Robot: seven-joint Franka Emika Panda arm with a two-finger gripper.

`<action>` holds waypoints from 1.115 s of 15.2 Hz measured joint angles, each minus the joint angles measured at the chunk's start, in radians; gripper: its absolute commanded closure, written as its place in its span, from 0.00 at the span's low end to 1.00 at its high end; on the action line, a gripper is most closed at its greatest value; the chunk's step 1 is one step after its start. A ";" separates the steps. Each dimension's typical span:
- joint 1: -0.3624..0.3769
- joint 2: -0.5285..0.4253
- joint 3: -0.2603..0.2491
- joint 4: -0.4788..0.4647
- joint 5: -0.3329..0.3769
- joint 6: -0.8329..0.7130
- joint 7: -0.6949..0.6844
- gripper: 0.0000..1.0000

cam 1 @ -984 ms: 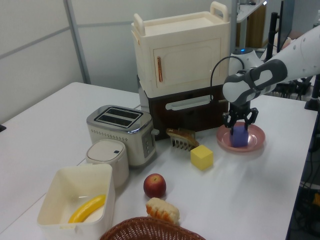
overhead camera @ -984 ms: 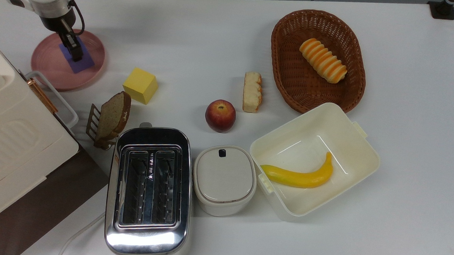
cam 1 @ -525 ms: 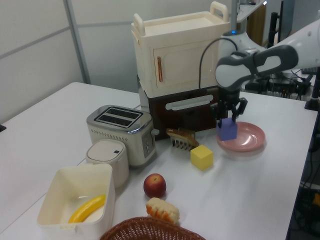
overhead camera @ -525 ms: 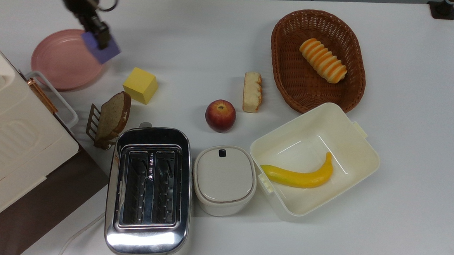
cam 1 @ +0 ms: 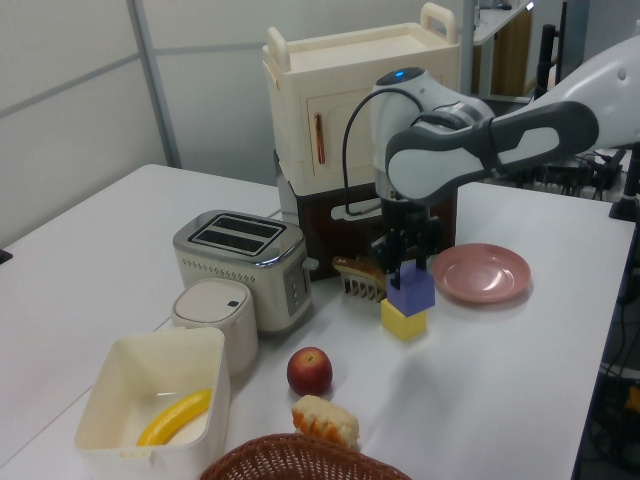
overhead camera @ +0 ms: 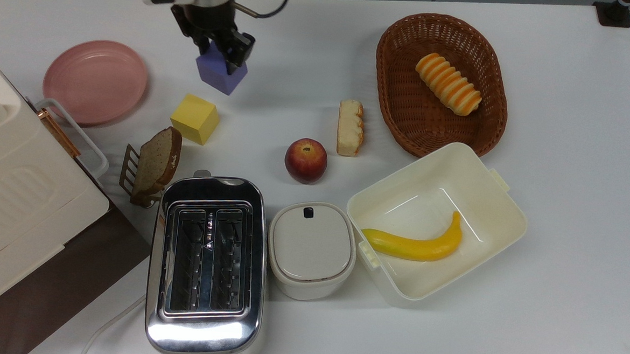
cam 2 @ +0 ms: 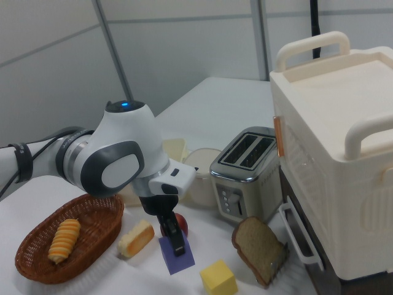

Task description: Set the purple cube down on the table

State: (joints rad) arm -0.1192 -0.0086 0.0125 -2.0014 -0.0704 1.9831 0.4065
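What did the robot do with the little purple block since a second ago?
The gripper, shut on the small matte purple cube, lifted it off the round pink plate and carried it toward the top view's right, over the white table. The yellow cube and red apple stayed put.

Pink plate (overhead camera: 94,81) sits at the top view's left, nothing on it. Yellow cube (overhead camera: 194,118) stands just beside it, toward the top view's right. Bread slice (overhead camera: 157,161) leans upright in a small rack (overhead camera: 129,171), next to a chrome toaster (overhead camera: 206,265). A lidded white container (overhead camera: 311,249) adjoins the toaster. Apple (overhead camera: 305,160) and a bread piece (overhead camera: 350,127) lie near each other. Open cream box (overhead camera: 499,204) holds a banana (overhead camera: 416,242). Wicker basket (overhead camera: 397,106) holds a striped roll (overhead camera: 447,83).
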 measured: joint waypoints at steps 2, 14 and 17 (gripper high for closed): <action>0.023 0.009 0.001 0.000 -0.014 0.000 0.000 0.15; 0.046 0.022 0.021 0.090 -0.066 0.000 -0.001 0.00; 0.046 0.021 0.022 0.193 -0.066 -0.019 -0.001 0.00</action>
State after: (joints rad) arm -0.0731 0.0122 0.0346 -1.8087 -0.1363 1.9644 0.4050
